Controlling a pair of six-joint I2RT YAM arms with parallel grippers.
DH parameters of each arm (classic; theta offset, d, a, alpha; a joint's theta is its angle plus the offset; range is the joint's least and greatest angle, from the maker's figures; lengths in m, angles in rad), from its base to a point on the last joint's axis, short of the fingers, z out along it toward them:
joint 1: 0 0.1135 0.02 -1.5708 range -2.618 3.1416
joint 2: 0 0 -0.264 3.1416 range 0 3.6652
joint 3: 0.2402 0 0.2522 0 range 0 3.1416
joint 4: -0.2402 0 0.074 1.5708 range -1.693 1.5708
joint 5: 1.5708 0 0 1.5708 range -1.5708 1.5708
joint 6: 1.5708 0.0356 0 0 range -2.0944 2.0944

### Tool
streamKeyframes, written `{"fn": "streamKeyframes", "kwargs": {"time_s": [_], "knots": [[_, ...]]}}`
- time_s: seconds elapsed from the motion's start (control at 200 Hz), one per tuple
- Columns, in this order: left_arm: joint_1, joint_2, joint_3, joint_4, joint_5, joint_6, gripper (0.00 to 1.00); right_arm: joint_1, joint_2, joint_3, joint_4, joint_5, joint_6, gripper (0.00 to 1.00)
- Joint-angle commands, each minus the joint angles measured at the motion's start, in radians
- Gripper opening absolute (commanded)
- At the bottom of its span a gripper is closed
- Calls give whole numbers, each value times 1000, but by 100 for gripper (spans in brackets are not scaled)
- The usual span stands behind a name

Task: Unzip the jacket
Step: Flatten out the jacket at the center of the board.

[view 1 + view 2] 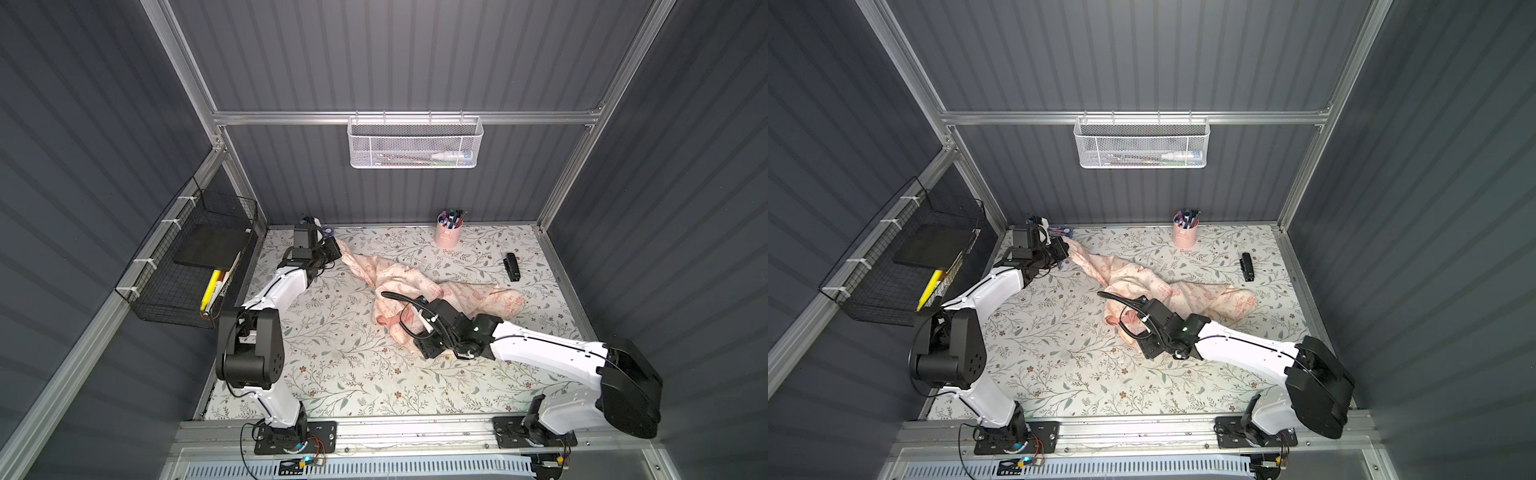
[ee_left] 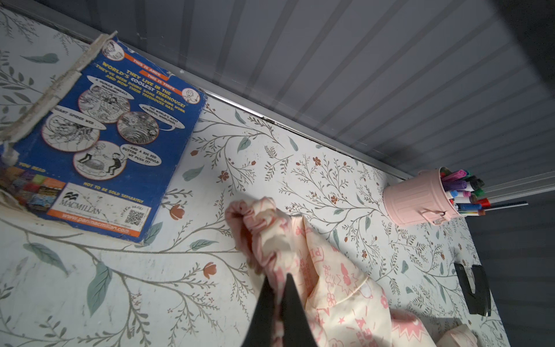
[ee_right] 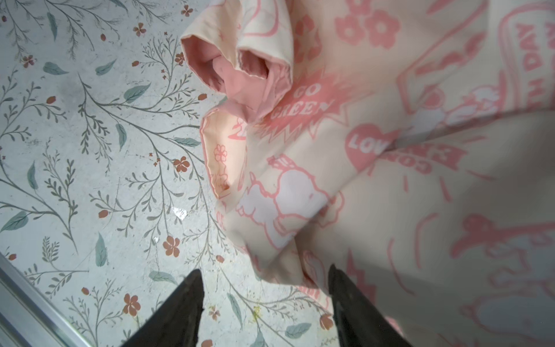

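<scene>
Left wrist view: we see the left pincer (image 2: 277, 277) clenched on a bunched sleeve end of the jacket (image 2: 330, 270), near a blue book (image 2: 105, 135) lying on the table (image 2: 120, 285). In both top views the jacket (image 1: 415, 282) (image 1: 1142, 282) lies crumpled across the middle of the table, with one sleeve stretched toward the far left corner, where the left arm grips it. In the right wrist view, the right pincer (image 3: 264, 269) stands released, jaws wide apart at the garment's edge, and we can see nothing gripped. A pink cup of pens (image 1: 449, 235) stands by the back wall.
</scene>
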Motion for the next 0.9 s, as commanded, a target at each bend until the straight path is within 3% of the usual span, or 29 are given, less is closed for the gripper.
{"fn": "streamKeyframes", "kwargs": {"time_s": [0.0,0.2,0.335,0.465,0.7,0.891], "knots": [[6,8,2,17,31,3,0,5,63,17,80,14,44,68],[6,6,6,12,30,7,0,5,164,40,124,61,102,58],[6,7,14,9,28,8,0,3,131,52,123,110,125,22],[7,-10,25,3,7,14,0,-22,18,88,69,206,126,0],[16,-53,64,-9,-3,32,0,-173,-136,234,-45,270,61,0],[36,-108,77,-15,-22,37,0,-321,-149,339,-162,214,68,0]]}}
